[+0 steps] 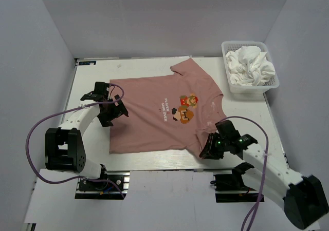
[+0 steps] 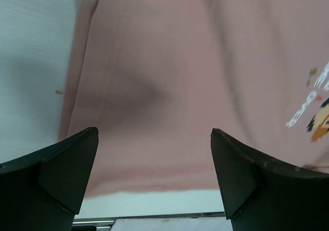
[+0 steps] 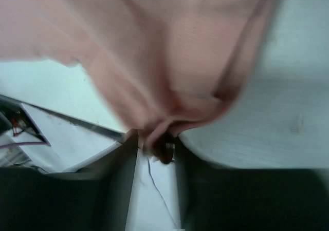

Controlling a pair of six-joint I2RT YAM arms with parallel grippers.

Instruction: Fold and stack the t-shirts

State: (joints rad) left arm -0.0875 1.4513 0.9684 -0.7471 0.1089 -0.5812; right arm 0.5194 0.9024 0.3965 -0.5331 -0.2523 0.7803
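My right gripper (image 3: 154,145) is opening at the pink t-shirt (image 1: 149,115) by its near sleeve; my left gripper (image 2: 154,136) hovers released over the hem.

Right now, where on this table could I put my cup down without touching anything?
The far-left corner of the table, between the pink t-shirt and the back wall, is bare. So is the strip right of the shirt, nearer than the basket. Crowded: the shirt's left edge, under the open left gripper, and its near-right corner, at the opening right gripper.
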